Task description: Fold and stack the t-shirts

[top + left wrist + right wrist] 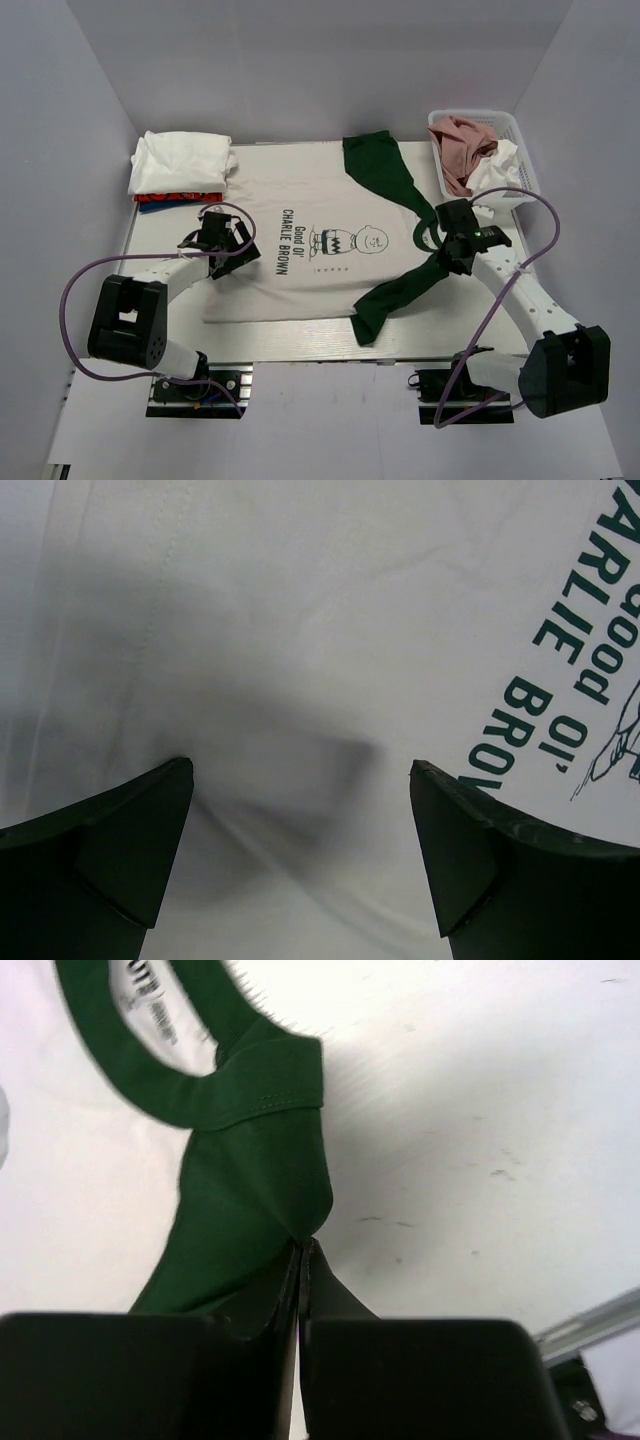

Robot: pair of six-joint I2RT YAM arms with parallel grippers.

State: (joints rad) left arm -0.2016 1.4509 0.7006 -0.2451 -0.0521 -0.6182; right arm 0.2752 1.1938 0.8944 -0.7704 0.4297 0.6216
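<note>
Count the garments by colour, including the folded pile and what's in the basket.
White: 2, folded white tee and white garment in the basket
Off-white printed tee: 1
Pink garment: 1
Red tee: 1
Blue tee: 1
Total: 6

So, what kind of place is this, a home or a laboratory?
Probably a robot test cell, not a home: bare white walls surround one table, a left arm and right arm sit at its edge, and shirts wait in a basket.

White table (440, 325) with printed tee (290, 275) and folded stack (180, 165).
</note>
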